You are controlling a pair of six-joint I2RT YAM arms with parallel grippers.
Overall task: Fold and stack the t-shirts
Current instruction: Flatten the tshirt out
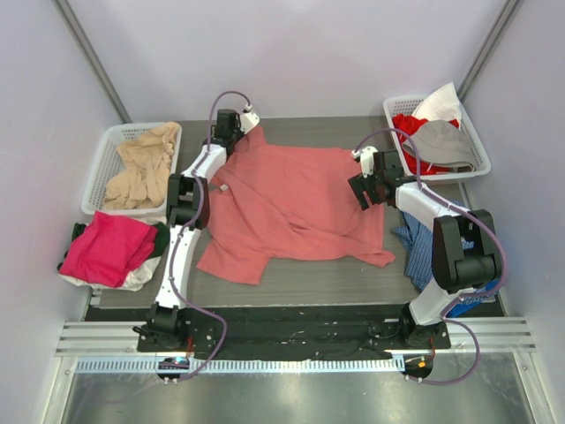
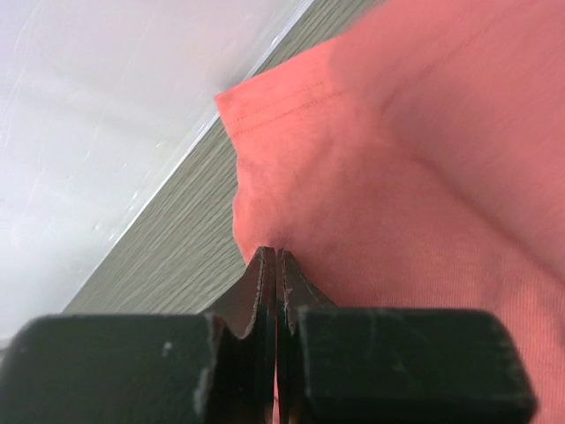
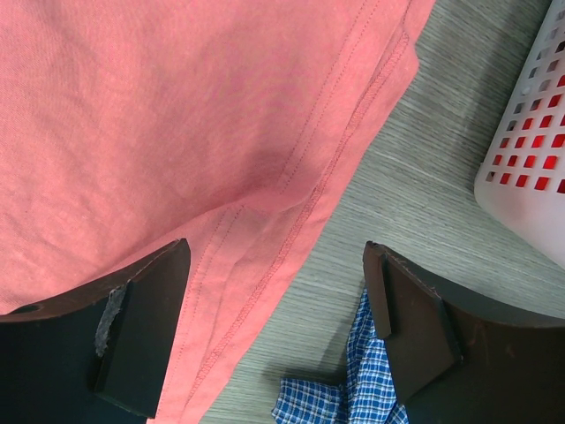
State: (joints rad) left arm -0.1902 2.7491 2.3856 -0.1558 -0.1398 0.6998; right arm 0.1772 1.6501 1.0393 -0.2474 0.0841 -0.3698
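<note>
A salmon-red t-shirt (image 1: pixel 291 208) lies spread on the grey table, partly rumpled at its near edge. My left gripper (image 1: pixel 252 126) is at the shirt's far left corner. In the left wrist view its fingers (image 2: pixel 261 283) are pressed together on a pinch of the salmon cloth (image 2: pixel 397 177). My right gripper (image 1: pixel 360 184) hovers over the shirt's right edge. In the right wrist view it (image 3: pixel 275 305) is open, with the shirt's stitched hem (image 3: pixel 291 212) between its fingers.
A white basket (image 1: pixel 99 168) at the left holds a beige shirt (image 1: pixel 141 163). A magenta-pink shirt (image 1: pixel 110 247) lies on a pile in front of it. A basket (image 1: pixel 477 137) at the back right holds red, grey and white clothes. A blue checked cloth (image 1: pixel 415 247) lies by the right arm and also shows in the right wrist view (image 3: pixel 349 389).
</note>
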